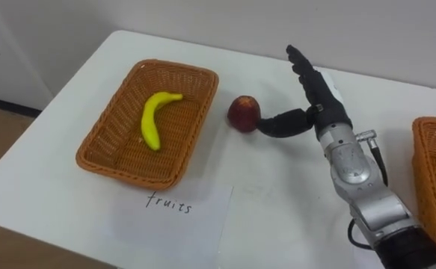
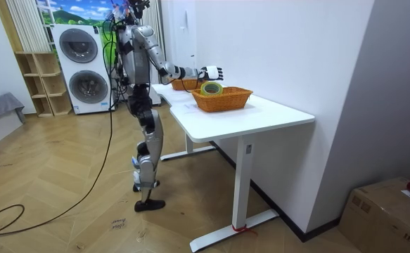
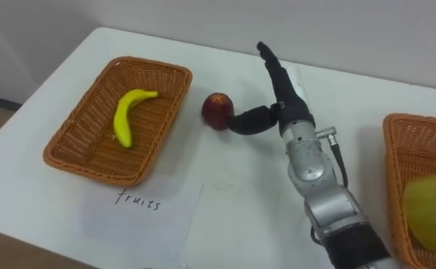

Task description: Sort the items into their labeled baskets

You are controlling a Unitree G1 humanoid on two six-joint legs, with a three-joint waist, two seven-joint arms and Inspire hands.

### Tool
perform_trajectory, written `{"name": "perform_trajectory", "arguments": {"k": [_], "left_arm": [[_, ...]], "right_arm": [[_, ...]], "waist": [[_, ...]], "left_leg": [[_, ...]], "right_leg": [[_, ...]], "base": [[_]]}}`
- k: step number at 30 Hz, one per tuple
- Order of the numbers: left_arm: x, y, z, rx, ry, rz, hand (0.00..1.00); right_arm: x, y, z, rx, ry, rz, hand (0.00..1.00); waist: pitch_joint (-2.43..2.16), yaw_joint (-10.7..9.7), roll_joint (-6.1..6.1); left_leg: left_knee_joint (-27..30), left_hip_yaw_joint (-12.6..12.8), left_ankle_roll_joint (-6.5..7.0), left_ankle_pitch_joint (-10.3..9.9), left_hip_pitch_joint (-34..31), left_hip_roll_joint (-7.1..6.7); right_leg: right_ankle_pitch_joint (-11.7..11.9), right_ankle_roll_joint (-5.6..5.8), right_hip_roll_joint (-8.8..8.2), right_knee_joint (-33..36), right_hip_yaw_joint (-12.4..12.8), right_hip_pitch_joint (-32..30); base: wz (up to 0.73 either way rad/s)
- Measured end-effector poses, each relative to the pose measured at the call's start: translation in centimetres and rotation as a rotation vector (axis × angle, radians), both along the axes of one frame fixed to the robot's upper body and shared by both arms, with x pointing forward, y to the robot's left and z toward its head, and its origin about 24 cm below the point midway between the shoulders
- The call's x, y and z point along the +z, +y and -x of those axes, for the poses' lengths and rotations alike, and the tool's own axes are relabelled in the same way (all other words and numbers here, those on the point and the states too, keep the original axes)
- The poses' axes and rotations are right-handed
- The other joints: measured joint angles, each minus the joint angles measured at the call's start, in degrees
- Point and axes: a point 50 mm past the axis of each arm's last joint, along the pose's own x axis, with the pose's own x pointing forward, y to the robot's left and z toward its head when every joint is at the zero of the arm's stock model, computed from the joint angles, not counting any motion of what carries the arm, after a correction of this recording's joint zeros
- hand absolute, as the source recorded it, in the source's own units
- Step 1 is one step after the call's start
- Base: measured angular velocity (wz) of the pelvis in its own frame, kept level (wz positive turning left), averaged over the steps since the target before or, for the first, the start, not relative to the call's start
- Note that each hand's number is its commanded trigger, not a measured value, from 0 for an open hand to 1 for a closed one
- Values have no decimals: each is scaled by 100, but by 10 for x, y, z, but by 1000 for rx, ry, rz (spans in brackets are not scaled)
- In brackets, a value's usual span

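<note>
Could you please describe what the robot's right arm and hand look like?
The right hand has black fingers and thumb and a pale grey back. Behind it the wrist and forearm are rounded silver metal sections with a thin dark cable looping alongside, ending in a black cuff.

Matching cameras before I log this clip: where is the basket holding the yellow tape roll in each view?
Left eye view: the basket is cut off by the right edge.
Right eye view: the basket is in the lower right corner, with the tape roll inside.
Room view: it is the nearer basket on the white table.
Shared landmark: the right hand, open and stretched out over the table.
</note>
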Motion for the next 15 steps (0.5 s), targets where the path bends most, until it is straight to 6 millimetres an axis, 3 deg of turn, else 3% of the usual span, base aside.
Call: {"name": "perform_trajectory", "arguments": {"k": [11, 15], "left_arm": [[-1, -9, -17, -75, -18, 17, 0], [0, -10, -25, -83, -43, 21, 0]], "right_arm": [[-12, 3, -5, 0, 68, -11, 0], [-17, 1, -8, -12, 93, -2, 0]], "waist": [[9, 45, 2], [34, 129, -5]], "left_leg": [[104, -72, -3, 5, -368, -10], [134, -89, -3, 5, -458, -11]], "right_leg": [[8, -13, -2, 7, -73, -284], [12, -17, -8, 3, -134, -342]], "base": [[3], [3]]}}
